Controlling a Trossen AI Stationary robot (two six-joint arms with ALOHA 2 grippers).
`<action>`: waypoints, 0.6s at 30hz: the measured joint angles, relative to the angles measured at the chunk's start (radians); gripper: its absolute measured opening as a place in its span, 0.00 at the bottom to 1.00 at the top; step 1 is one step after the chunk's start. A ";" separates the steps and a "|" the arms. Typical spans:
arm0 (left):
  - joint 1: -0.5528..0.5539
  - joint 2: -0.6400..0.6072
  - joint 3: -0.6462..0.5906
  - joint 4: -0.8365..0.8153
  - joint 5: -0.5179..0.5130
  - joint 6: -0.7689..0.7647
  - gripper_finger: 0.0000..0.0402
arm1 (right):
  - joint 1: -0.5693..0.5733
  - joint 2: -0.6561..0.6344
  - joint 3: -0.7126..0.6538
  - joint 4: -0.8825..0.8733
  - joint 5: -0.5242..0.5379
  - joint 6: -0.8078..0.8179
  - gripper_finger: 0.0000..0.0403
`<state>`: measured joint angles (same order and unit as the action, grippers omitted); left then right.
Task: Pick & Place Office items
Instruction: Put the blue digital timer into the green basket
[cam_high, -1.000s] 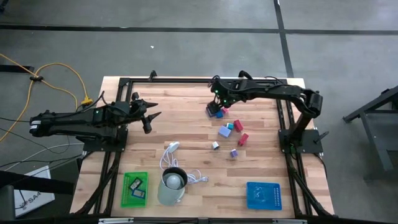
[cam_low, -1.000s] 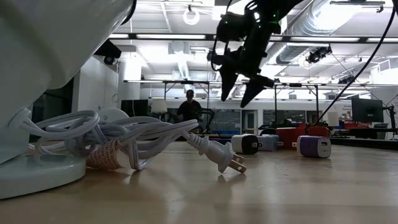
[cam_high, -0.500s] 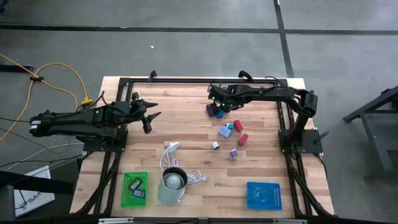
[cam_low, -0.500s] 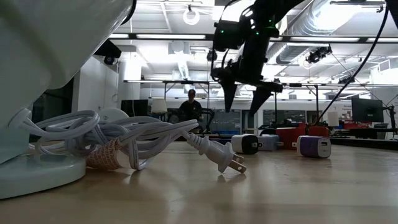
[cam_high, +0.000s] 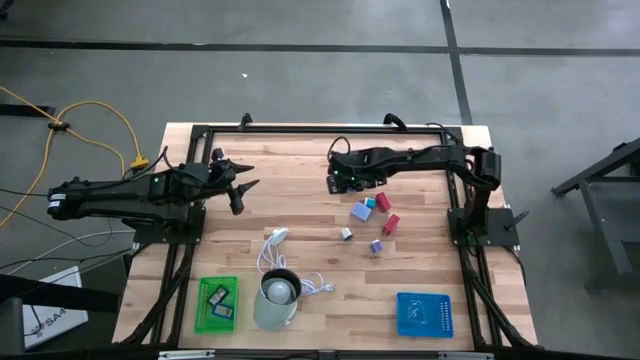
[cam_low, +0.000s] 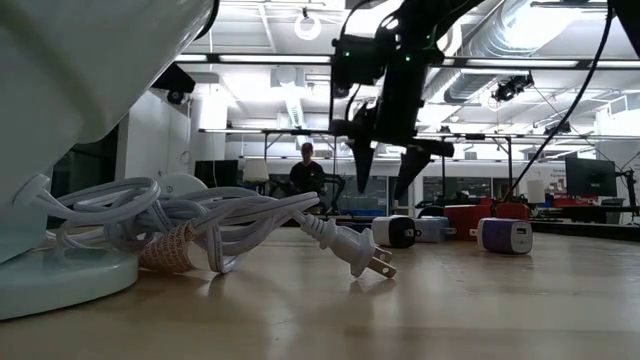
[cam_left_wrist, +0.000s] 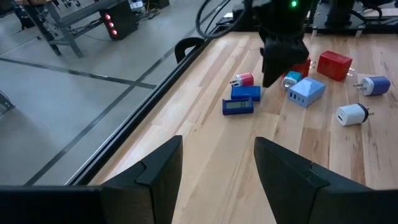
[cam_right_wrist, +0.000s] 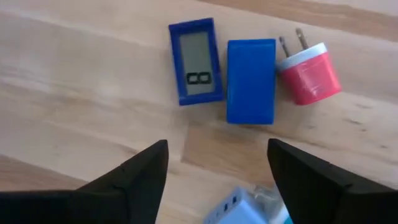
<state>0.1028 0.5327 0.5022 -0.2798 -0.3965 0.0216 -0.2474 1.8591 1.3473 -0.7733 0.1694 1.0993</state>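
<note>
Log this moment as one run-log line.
right gripper: open, empty, over blue display piece and blue block | left gripper: open, waiting at table's left

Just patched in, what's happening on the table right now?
The right gripper hangs with open fingers over a small cluster at the far side of the table: a blue timer with a display, a plain blue block beside it and a pink plug adapter. It holds nothing. The left gripper waits open and empty over the left side. More small pieces lie loose mid-table; a green tray and a blue tray sit near the front edge.
</note>
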 joint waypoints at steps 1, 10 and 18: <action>0.000 0.000 0.000 0.000 0.000 0.001 0.48 | -0.001 0.001 -0.001 0.003 0.002 -0.001 0.63; 0.000 0.000 0.000 0.001 0.000 0.008 0.48 | 0.007 0.046 0.001 0.047 -0.021 -0.030 0.58; 0.000 0.000 0.000 0.004 0.000 0.008 0.48 | 0.006 0.065 -0.001 0.043 -0.010 -0.030 0.58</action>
<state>0.1028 0.5328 0.5022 -0.2756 -0.3965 0.0297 -0.2409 1.9241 1.3468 -0.7298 0.1592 1.0691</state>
